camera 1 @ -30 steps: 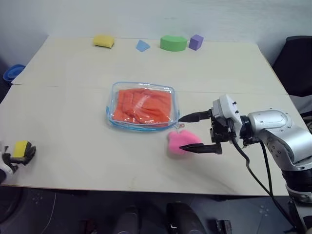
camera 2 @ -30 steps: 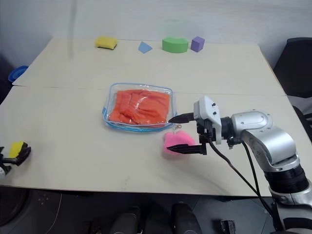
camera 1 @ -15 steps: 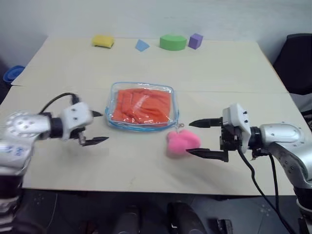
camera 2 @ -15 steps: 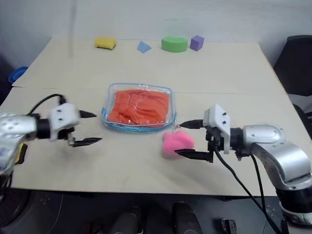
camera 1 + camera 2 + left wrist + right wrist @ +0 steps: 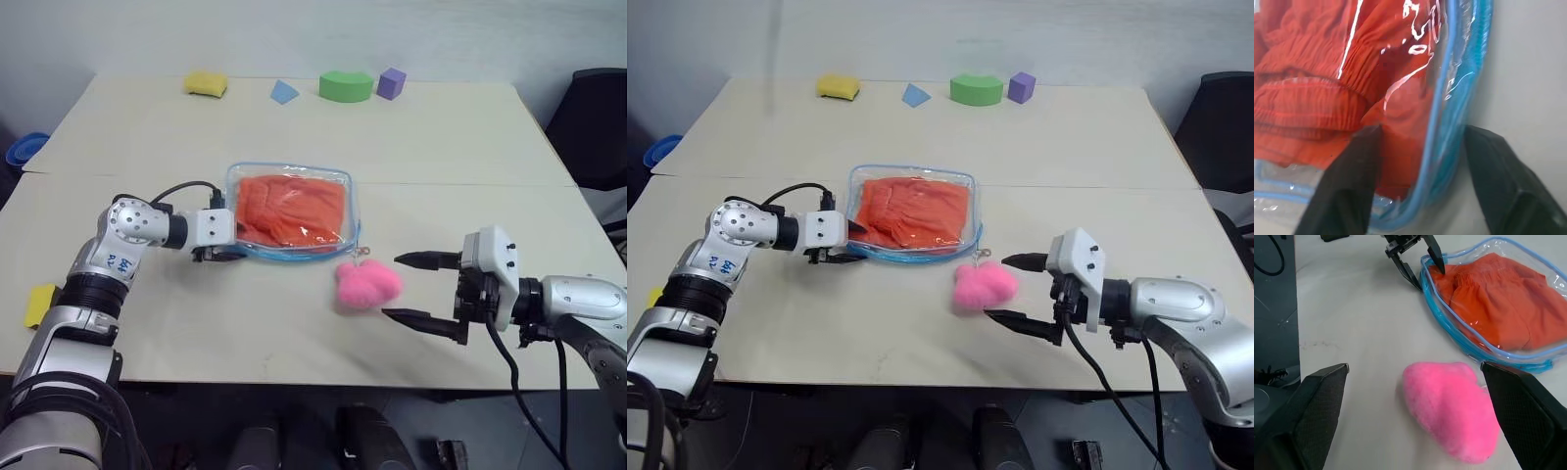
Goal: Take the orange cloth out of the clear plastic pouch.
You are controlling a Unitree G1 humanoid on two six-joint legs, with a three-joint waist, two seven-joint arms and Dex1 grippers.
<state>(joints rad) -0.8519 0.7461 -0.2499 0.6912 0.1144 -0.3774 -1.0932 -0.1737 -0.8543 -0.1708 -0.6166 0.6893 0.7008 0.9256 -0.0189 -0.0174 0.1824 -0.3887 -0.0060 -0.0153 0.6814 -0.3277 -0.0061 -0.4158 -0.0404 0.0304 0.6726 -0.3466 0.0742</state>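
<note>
One clear plastic pouch with light blue edging (image 5: 294, 253), at table centre. One bright orange fabric cloth (image 5: 292, 209), inside the pouch. One fluffy pink pompom (image 5: 367, 284), at 4 o'clock of the pouch. Two yellow sponges (image 5: 207, 83) (image 5: 40, 304). One blue triangular block (image 5: 285, 92). One green half-cylinder block (image 5: 346, 86). One purple cube (image 5: 393, 83).

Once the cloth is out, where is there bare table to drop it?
Bare table lies between the clear plastic pouch and the far blocks, and along the near edge. It is crowded by the pink pompom, near the right gripper.
</note>
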